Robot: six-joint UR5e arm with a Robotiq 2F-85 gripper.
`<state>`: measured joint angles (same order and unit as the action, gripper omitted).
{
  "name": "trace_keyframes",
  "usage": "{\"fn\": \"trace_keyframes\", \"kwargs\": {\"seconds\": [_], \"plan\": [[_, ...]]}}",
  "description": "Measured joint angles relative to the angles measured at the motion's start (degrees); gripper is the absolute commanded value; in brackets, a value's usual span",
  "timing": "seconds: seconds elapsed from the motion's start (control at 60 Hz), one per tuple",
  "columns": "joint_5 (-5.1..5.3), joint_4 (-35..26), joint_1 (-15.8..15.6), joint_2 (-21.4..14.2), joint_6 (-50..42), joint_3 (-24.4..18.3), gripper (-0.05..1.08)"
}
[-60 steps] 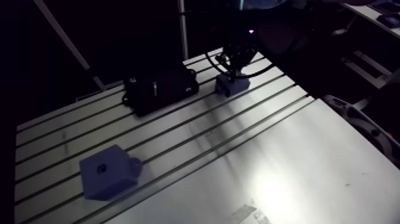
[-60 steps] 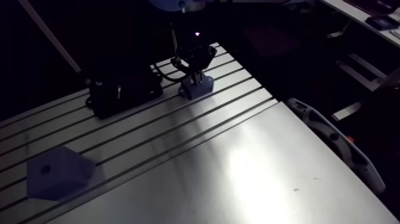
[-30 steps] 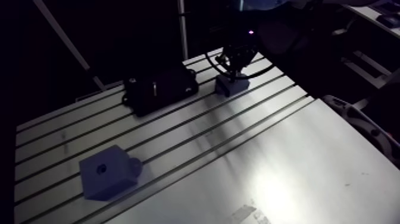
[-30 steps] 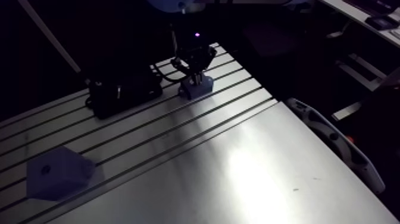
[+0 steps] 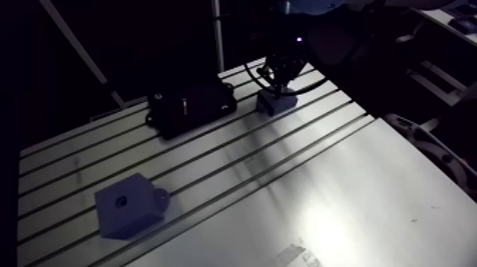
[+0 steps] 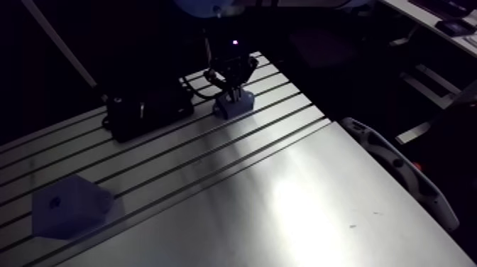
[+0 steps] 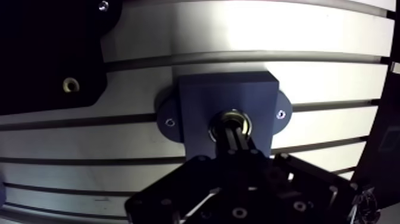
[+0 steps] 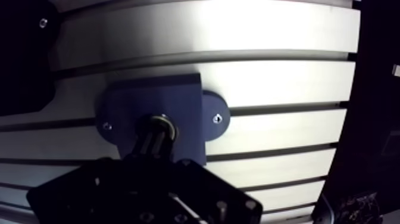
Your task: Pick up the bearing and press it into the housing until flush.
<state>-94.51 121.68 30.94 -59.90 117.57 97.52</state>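
Pressing looks nearly done: the bearing (image 7: 229, 114) sits in the bore of the housing (image 7: 202, 98), with the gripper (image 7: 234, 132) fingers drawn together on top of it. I cannot tell if it is flush.

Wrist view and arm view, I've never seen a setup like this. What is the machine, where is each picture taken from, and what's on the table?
It is a single robot arm working at a slotted metal table. The arm view comes from a camera fixed apart from the arm; the wrist view comes from a camera by the claw, looking down past its two fingers. On the table lie a black box, a blue block nearer the camera, and a second blue block, the housing, right under the claw. A shiny metal ring, the bearing, sits in the housing's hole. The claw's fingers are closed together, tips at the ring; they seem to push on it rather than grip it.
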Motion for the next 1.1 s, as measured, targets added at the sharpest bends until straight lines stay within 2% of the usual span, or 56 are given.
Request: {"fn": "trace_keyframes", "kwargs": {"seconds": [0.55,0.783,0.8,0.817,0.833,0.85,0.867,0.883,0.9,0.917,0.933,0.95,1.1], "plan": [[0.09,0.5,0.0,-0.1,0.1,0.2,1.08],[0.26,0.1,0.0,-2.2,0.2,0.0,1.07],[0.26,0.0,0.0,-2.4,0.2,0.0,1.04],[0.27,0.0,0.0,-2.6,0.2,-0.1,0.97],[0.28,-0.2,0.0,-2.9,0.2,-0.1,0.97],[0.29,-0.3,0.0,-3.1,0.2,-0.1,0.77],[0.29,-0.4,0.1,-3.2,0.2,-0.1,0.77],[0.30,-0.5,0.1,-3.4,0.2,-0.2,0.42],[0.30,-0.7,0.1,-3.6,0.2,-0.2,0.42],[0.30,-0.9,0.1,-3.8,0.2,-0.2,0.08],[0.30,-1.2,0.1,-4.0,0.2,-0.3,0.08],[0.31,-1.5,0.1,-4.1,0.2,-0.3,0.01],[0.29,-6.0,-0.1,-6.5,0.1,-1.0,0.00]]}}
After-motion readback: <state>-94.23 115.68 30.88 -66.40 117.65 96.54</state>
